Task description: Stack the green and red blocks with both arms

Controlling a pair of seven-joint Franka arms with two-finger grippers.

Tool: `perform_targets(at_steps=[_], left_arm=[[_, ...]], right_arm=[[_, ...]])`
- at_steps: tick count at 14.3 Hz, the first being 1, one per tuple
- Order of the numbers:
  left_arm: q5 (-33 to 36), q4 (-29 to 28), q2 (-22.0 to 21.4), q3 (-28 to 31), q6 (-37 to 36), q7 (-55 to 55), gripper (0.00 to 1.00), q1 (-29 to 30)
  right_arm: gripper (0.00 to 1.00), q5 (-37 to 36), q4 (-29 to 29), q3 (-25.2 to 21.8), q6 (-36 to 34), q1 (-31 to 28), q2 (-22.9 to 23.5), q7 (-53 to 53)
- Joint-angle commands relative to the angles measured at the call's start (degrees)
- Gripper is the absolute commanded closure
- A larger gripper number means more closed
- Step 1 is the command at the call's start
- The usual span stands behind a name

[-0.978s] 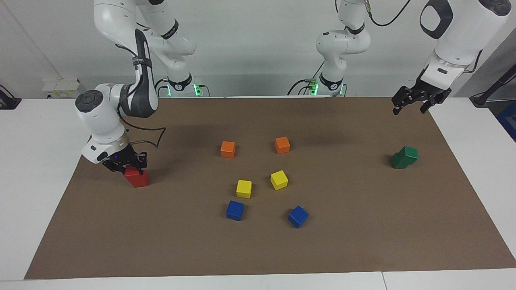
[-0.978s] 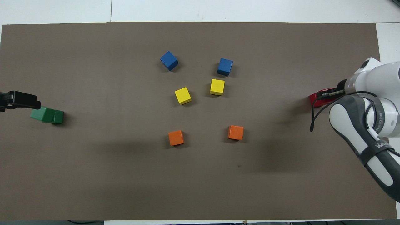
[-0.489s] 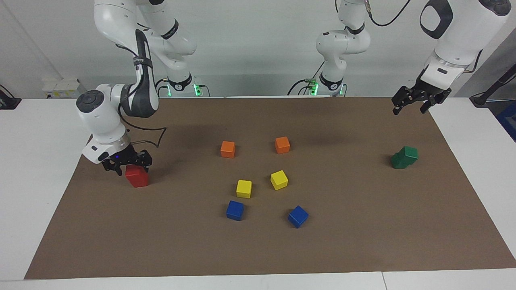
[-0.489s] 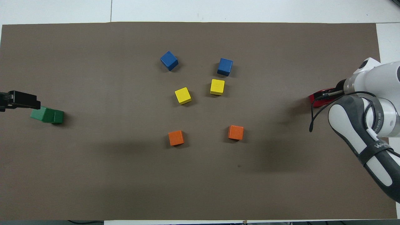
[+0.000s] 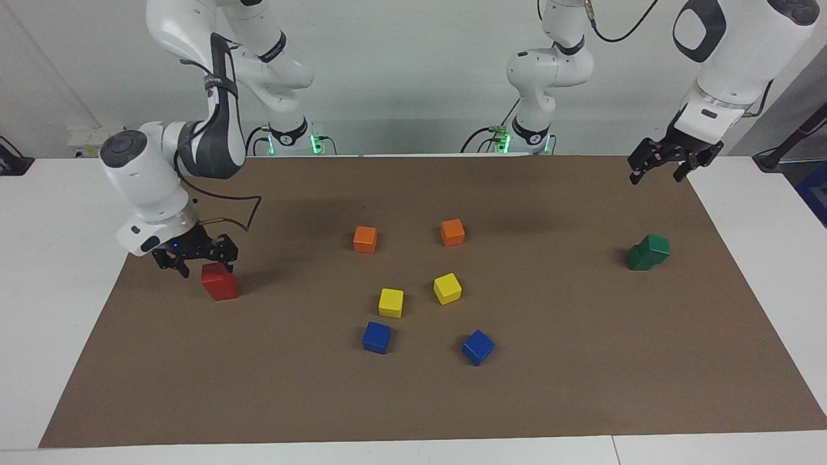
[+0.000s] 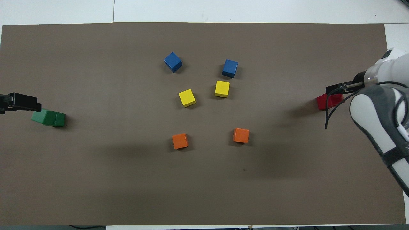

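- Brown matting (image 5: 581, 387) covered the white table (image 5: 52, 258) under both arms, with a pale wall at the robots' end.
- At the right arm's end, the right gripper (image 5: 194, 258) hung released, fingers spread, just above and beside the red stack (image 5: 219, 281); two red blocks appeared to sit one on the other.
- Clearing that stack well probably meant lifting straight up, so no fingertip clipped the top cube.
- Between the grippers lay the orange cubes (image 5: 365, 239), the yellow cubes (image 5: 391, 302) and the blue cubes (image 5: 376, 337), all well apart from either tool.
- At the left arm's end, the green stack (image 5: 647, 252) stood with its upper cube skewed, below and well clear of the left gripper (image 5: 669, 165), which waited released over the mat's edge.
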Motion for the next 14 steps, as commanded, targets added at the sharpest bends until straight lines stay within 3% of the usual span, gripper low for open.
perform_targets(at_steps=[1, 9, 14], left_arm=[[1.17, -0.09, -0.82, 0.33, 0.32, -0.48, 0.0, -0.48], [1.17, -0.09, -0.82, 0.33, 0.32, -0.57, 0.0, -0.47], [1.17, -0.09, -0.82, 0.33, 0.32, -0.57, 0.0, -0.47]], right_arm=[[0.0, 1.39, 6.79, 0.22, -9.42, 1.07, -2.96, 1.26], [0.0, 1.22, 17.25, 0.22, -29.54, 3.8, -5.44, 7.25], [0.0, 1.13, 18.4, 0.31, -33.17, 4.07, -6.93, 8.39]])
